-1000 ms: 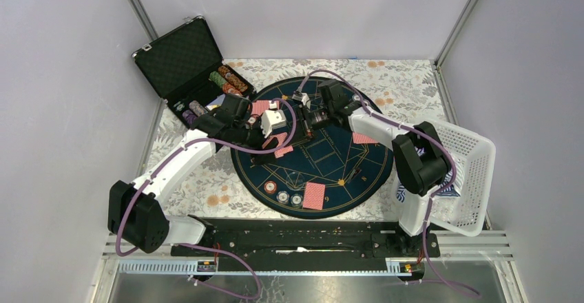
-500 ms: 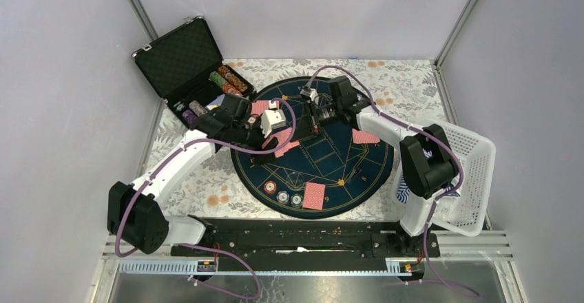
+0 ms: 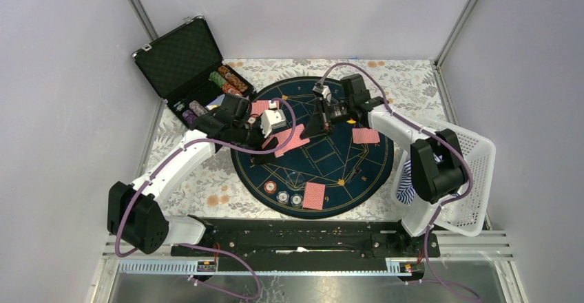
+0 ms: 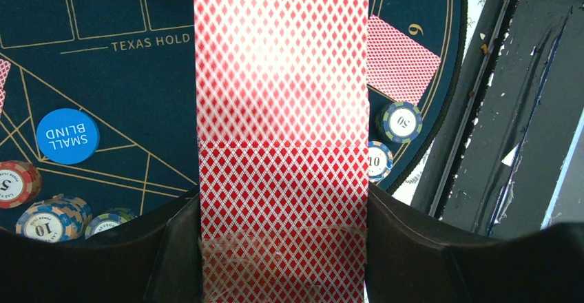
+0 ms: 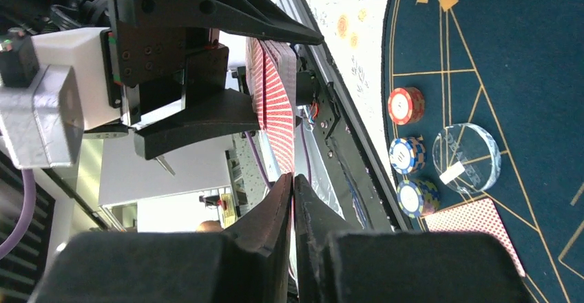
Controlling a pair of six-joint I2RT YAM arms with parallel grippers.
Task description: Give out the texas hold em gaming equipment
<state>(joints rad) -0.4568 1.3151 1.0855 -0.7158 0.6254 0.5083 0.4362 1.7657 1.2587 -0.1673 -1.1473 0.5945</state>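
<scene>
While the left hand [image 3: 274, 142] grasps a deck of red-backed, diamond-patterned playing cards [image 4: 281, 248] above the round dark-blue felt game mat [image 3: 344, 165], the right hand [image 5: 293, 193] is clenched on the far edge of the top card [image 4: 281, 55], which juts forward out of the pack between the two arms. Three seats on the mat already show a single face-down card: one at the near edge [image 3: 313, 196], flanked by a short row of striped round poker chips [image 3: 282, 197], one on the right side [image 3: 366, 136], and one at the far left [image 3: 260, 107], partly hidden by the left arm. A blue "small blind" button disc [image 4: 67, 136] and a clear round dealer puck [image 5: 465, 157] also lie on the felt, each near a few chips. Rows of orange, green and purple chips [image 3: 227, 80] remain racked in the open black foam-lined hard case [image 3: 180, 58] at the far left of the floral-patterned counter [image 3: 406, 82]. The deal looks to be well started yet far from finished: most of the deck is undealt, the pinched card has no place on the felt yet, and the bulk of the chips appear to await sharing out among the seats.
</scene>
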